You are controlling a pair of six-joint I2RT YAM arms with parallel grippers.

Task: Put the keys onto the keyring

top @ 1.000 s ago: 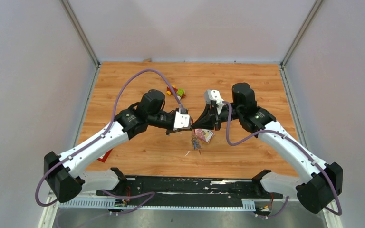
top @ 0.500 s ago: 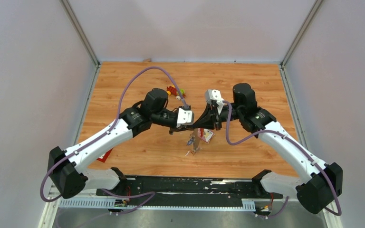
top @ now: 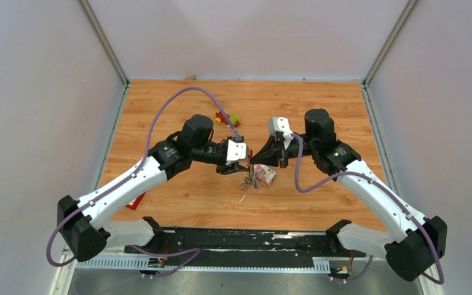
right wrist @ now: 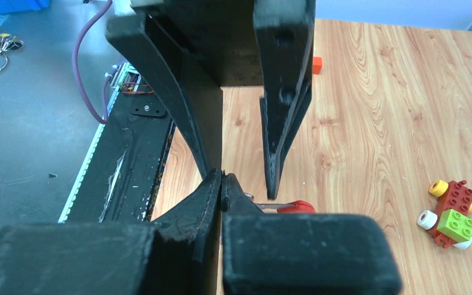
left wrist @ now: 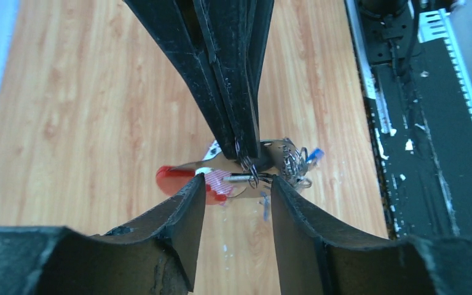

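At the worktop's point(top: 319, 104) left edge, about 8 o'clock from the centre, a red scrap point(top: 138, 200) shows beside the left arm. Bare wood lies between it and the middle.

The left hand point(left wrist: 236, 184) reaches to the centre with its fingers point(left wrist: 184, 206) parted about halfway, gripping nothing. A red-headed key point(right wrist: 295, 206) lies crosswise near the gap between them, its silver shaft apart from both pads.

The keys point(top: 249, 180) form a small tangled bunch at 6 o'clock from the meeting fingertips: thin silver blades, and one blue head point(left wrist: 314, 153) at the bunch's 3 o'clock side. The keyring point(left wrist: 250, 174) is a thin dark wire loop. It sits right at the tip of the right hand point(left wrist: 246, 150), whose fingers are pressed tight together and nip that loop.

A toy car point(top: 227, 118) stands at 11 o'clock from the hands, well apart. A foil packet point(top: 266, 175) lies at 4 o'clock, just beside the bunch. Open wood runs from there to the right and far edges, where walls rise.
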